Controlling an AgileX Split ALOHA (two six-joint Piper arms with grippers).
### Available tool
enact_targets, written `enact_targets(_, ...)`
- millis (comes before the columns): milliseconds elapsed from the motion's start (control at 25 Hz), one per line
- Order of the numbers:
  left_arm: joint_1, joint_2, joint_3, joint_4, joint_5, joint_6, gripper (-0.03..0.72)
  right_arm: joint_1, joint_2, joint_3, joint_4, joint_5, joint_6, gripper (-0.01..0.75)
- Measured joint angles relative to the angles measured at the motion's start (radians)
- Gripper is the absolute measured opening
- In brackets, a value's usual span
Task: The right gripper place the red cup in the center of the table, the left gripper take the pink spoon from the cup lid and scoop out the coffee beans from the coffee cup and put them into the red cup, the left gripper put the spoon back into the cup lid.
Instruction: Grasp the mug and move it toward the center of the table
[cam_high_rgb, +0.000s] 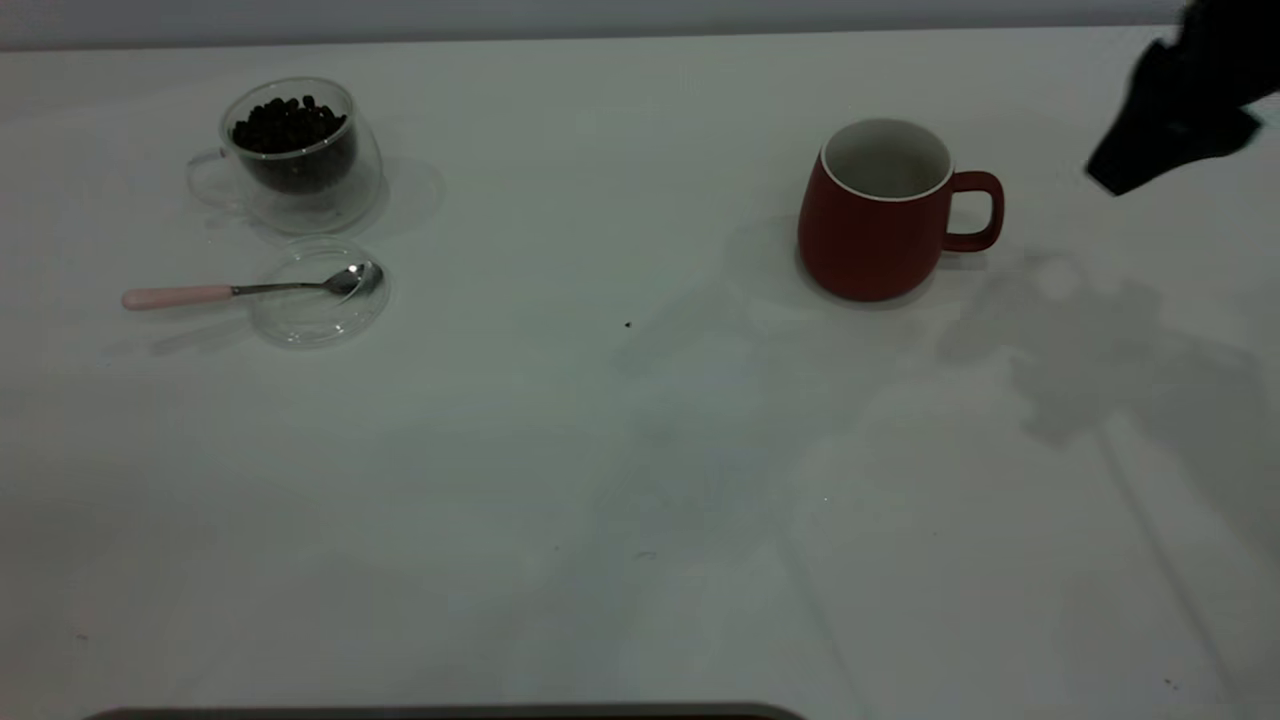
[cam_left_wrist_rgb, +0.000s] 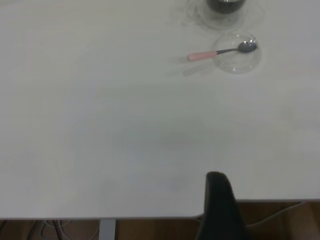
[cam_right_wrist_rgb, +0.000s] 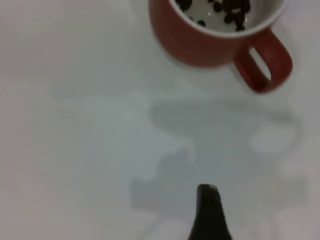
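The red cup (cam_high_rgb: 880, 215) stands upright on the table (cam_high_rgb: 600, 450), right of centre, handle to the right. The right wrist view shows a few coffee beans (cam_right_wrist_rgb: 231, 9) inside the red cup (cam_right_wrist_rgb: 210, 40). The coffee cup (cam_high_rgb: 295, 150) stands at the far left with a heap of coffee beans (cam_high_rgb: 290, 125). The pink spoon (cam_high_rgb: 250, 290) lies with its bowl on the cup lid (cam_high_rgb: 310, 322) just in front, also in the left wrist view (cam_left_wrist_rgb: 220, 51). The right gripper (cam_high_rgb: 1170, 130) hangs at the far right, apart from the red cup. The left gripper (cam_left_wrist_rgb: 217, 200) is over the table's edge, far from the spoon.
A small dark speck (cam_high_rgb: 627, 324) lies near the table's middle. The right arm's shadow (cam_high_rgb: 1100, 350) falls on the table right of the red cup. The table's edge with cables below (cam_left_wrist_rgb: 150, 227) shows in the left wrist view.
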Motion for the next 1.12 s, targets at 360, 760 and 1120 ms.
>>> enact_targets(360, 0.000, 0.000, 0.000, 0.000, 0.000, 0.000, 0.546, 0.092, 0.250, -0.221, -0.145, 0.005, -0.015, 0.591)
enact_targets(760, 0.000, 0.000, 0.000, 0.000, 0.000, 0.000, 0.546, 0.136, 0.346, -0.295, -0.204, -0.031, -0.020, 0.591)
enact_targets(1120, 0.000, 0.000, 0.000, 0.000, 0.000, -0.002, 0.546, 0.168, 0.374, -0.297, -0.118, -0.128, -0.021, 0.591)
